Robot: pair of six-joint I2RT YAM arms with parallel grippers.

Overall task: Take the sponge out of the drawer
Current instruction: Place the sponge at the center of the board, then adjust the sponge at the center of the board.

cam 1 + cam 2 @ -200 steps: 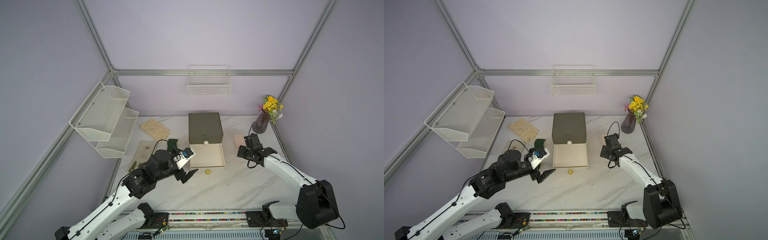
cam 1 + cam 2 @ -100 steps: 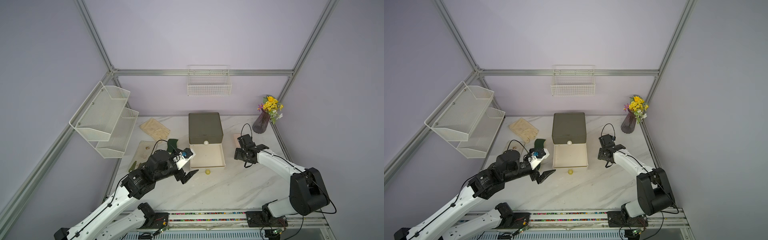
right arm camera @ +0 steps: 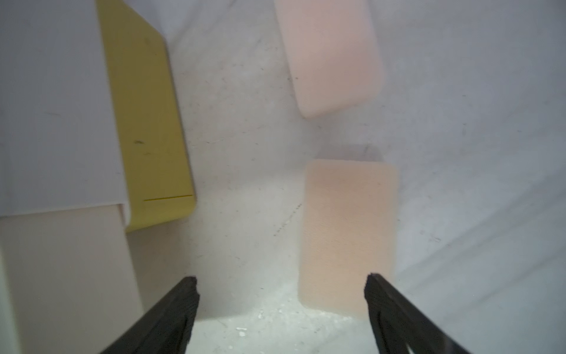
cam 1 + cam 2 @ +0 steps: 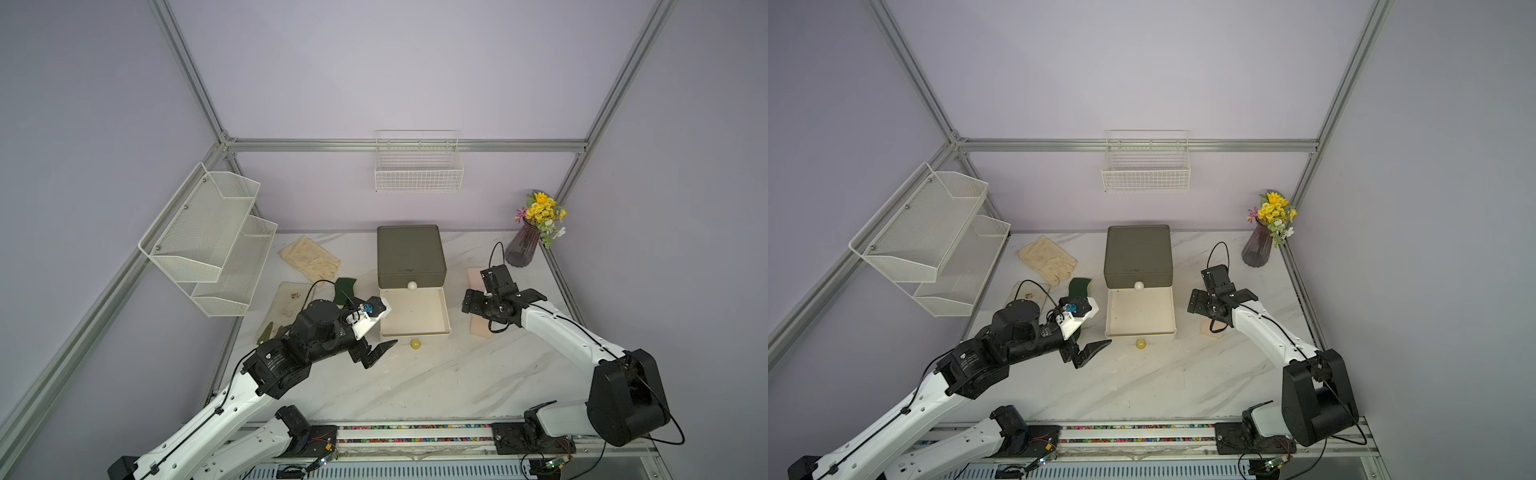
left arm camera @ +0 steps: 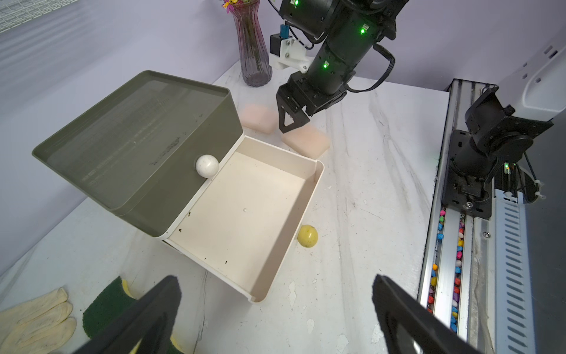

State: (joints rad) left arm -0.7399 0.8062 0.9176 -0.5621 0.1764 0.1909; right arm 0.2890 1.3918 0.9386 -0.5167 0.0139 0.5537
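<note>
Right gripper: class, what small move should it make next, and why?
Probably lift straight up and clear. The drawer is empty, a sponge already lies on the table beside it, and the right gripper hangs open above that sponge, holding nothing.

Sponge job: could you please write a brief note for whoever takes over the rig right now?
Left gripper: open, empty, near the drawer's front corner.
Right gripper: open, empty, over the nearer pink sponge.
Drawer: pulled out, nothing in it.
Both pink sponges lie on the table to the drawer's right, the farther sponge nearer the back wall.
Done: sponge out of the drawer, set down.
Left: probably only drawing the arms back.
</note>
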